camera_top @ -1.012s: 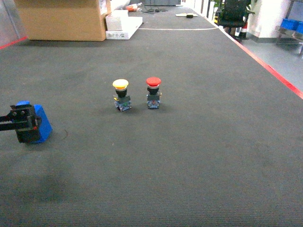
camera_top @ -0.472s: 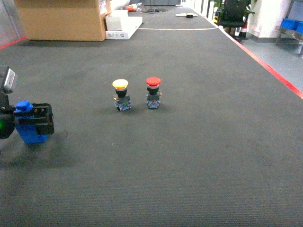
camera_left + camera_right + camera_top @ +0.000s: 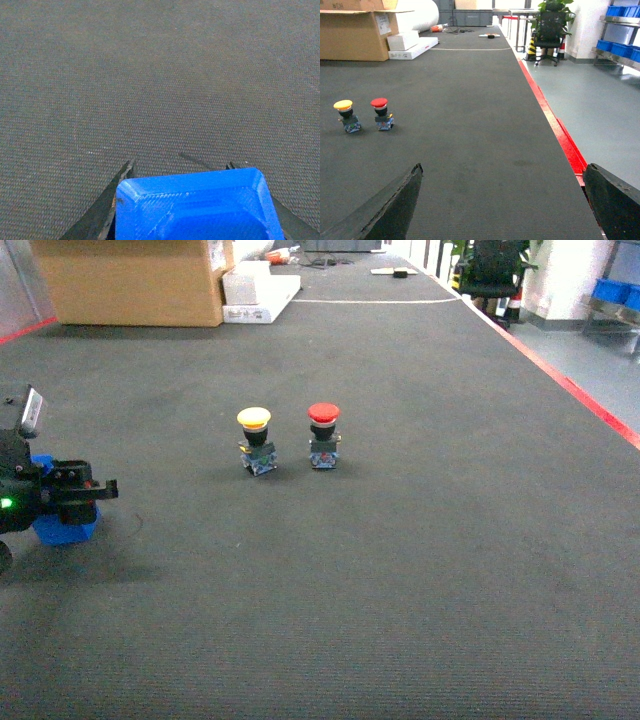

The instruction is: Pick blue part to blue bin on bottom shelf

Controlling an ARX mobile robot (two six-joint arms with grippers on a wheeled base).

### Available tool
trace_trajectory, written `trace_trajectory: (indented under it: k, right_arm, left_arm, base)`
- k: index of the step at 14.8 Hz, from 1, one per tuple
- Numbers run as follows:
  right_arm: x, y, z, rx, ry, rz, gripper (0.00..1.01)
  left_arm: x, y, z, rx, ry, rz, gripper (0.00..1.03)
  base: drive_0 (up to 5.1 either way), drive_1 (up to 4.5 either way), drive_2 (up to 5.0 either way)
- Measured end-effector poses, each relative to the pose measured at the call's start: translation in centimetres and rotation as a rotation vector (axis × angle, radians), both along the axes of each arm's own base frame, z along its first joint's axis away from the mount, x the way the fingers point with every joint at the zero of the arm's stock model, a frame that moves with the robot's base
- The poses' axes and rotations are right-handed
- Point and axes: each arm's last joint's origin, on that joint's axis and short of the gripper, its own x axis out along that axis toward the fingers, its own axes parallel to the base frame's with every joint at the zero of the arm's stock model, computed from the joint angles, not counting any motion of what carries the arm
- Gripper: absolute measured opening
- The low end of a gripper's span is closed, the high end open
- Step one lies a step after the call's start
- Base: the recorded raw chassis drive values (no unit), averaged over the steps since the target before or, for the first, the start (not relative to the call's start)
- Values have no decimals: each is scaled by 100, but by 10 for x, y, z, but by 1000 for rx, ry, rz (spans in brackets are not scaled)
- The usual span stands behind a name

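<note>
Blue part (image 3: 197, 207) sat clamped in the left claw (image 3: 78, 490); lifting it level seemed wisest, while the right claw (image 3: 502, 200) gaped empty.

We see dark carpet (image 3: 400, 570), a red floor line (image 3: 555, 130) at 3 o'clock, boxes (image 3: 130, 280) at 11, a chair (image 3: 547, 30) at 1.

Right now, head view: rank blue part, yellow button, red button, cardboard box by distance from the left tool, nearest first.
1. Blue part: at the left tool, between its fingers, far left.
2. Yellow button: centre, left of the pair.
3. Red button: just right of yellow.
4. Cardboard box: far back, top left.
</note>
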Motion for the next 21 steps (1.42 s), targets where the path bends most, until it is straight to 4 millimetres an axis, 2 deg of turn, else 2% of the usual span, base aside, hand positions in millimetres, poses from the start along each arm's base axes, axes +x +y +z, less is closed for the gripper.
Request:
trace_trajectory:
  k: [2,3,4,6,8,9,10,14,19,21]
  right_arm:
    - [0,0,0,0,0,0,98]
    - [0,0,0,0,0,0,98]
    - [0,0,0,0,0,0,98]
    - [0,0,0,0,0,0,98]
    - [0,0,0,0,0,0,98]
    - [0,0,0,0,0,0,98]
    - [0,0,0,0,0,0,98]
    - [0,0,0,0,0,0,98]
    - [0,0,0,0,0,0,98]
    - [0,0,0,0,0,0,98]
  left_arm:
    - [-23,2,13,-27,-18,18,45]
    - [-41,2,26,-46,-42,23,45]
    - [-71,1,46,-58,-81,39,45]
    - [-114,-6,80,-52,-124,41,45]
    - [-142,-16,125,-27,-236,26,44]
    - [-162,-20,152,-18,-316,31,44]
    - [-188,-24,169,-11,-364,50,44]
    - [-273,-30,177,-37,-374,106,44]
    - [-293,-28,180,-38,-432,123,44]
    - [-290,-26,174,-24,-402,149,44]
  base:
    - [0,0,0]
    - [0,0,0]
    - [0,0,0]
    - [0,0,0]
    - [0,0,0]
    - [0,0,0]
    - [0,0,0]
    - [0,0,0]
    - [0,0,0]
    - [0,0,0]
